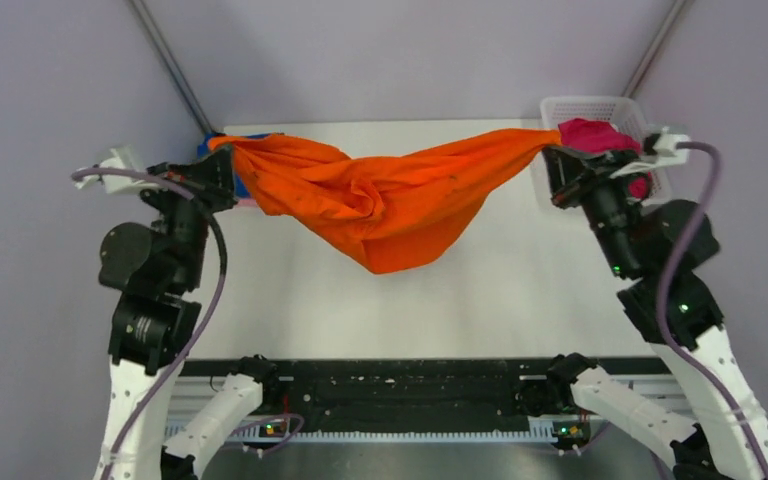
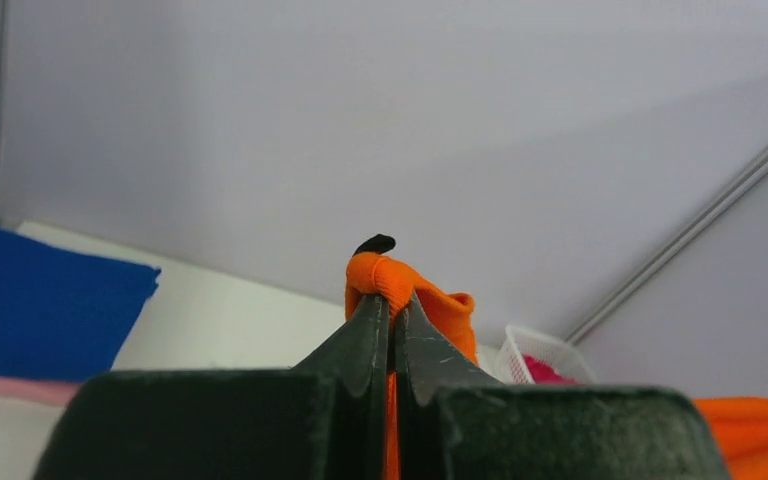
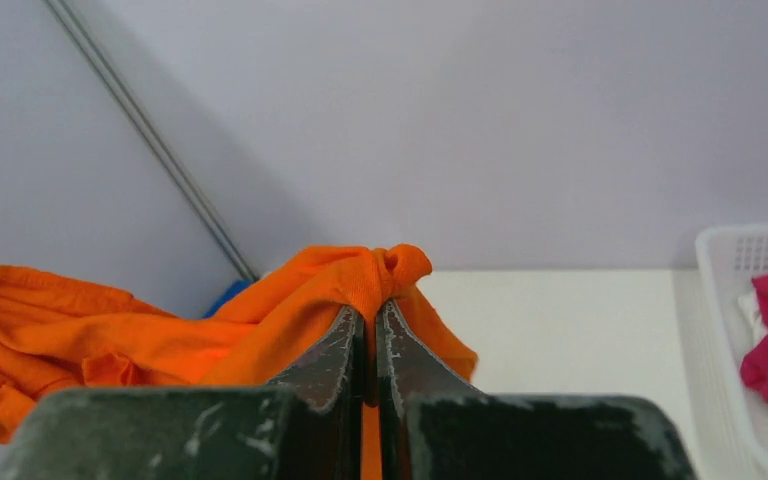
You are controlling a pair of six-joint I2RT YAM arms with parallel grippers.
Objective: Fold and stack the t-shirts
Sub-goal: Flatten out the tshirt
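Left claw (image 2: pixel 392 300) is clamping one bunched edge of the orange t-shirt (image 1: pixel 390 205). Right claw (image 3: pixel 370 310) is pinching the opposite edge, jaws closed on cloth. Shirt is hanging twisted between them, sagging mid-worktop (image 1: pixel 410 310); contact with the surface cannot be told. Blue t-shirt (image 2: pixel 40 300) is lying on the pink t-shirt (image 2: pixel 0 388) at the far-left corner. Magenta t-shirt (image 1: pixel 592 135) is sitting in the basket (image 1: pixel 590 105) at far right.

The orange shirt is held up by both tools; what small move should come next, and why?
Probably draw the left tool and the right tool a little further apart. Both are shut on the ends of the orange shirt, yet its middle sags, twisted, over the table. Pulled taut, it should lie flatter.
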